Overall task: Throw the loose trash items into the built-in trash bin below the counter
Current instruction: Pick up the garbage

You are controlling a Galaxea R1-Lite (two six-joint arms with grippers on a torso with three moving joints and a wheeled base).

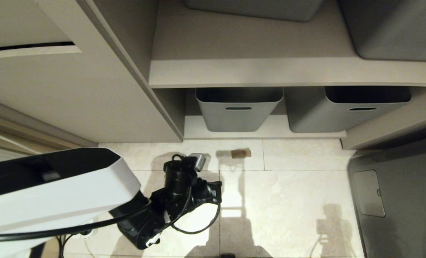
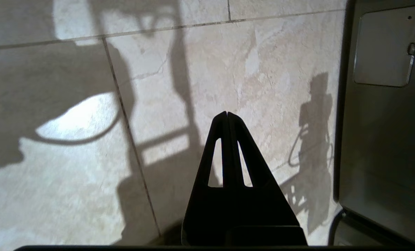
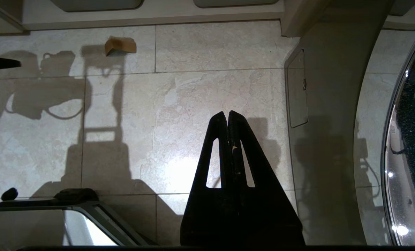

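Seen from the head camera, left to right, with the tan cardboard piece (image 1: 241, 153) on the pale floor tiles (image 1: 299, 200) as landmark. Far left of the piece: beige cabinet front (image 1: 73, 100) with a dark slot near its top, possibly the flap of the built-in bin, though no sticker visible from this angle. Lower left of the piece: white-and-black left arm (image 1: 55, 190) angled across the tiles, wrist and cables just short of the piece, left gripper (image 2: 227, 113) hanging over bare tile, jaws pressed together, empty. The piece itself: small, folded, lying alone on the tile just in front of the low shelf edge, untouched and apart from both grippers. Directly behind the piece: grey plastic tub (image 1: 238, 109) with a slot handle on the bottom shelf (image 1: 270, 133). Behind and right of the piece: second grey tub (image 1: 349, 111) beside the first, two more tubs on the shelf above. Far right of the piece: dark grey panel (image 1: 395, 200) with a small rectangular hatch (image 1: 368, 193). In the right wrist view: right gripper (image 3: 227, 113) well clear of the piece (image 3: 120, 45), jaws together, nothing between them, over open tile beside the grey panel. No counter top in view from here.
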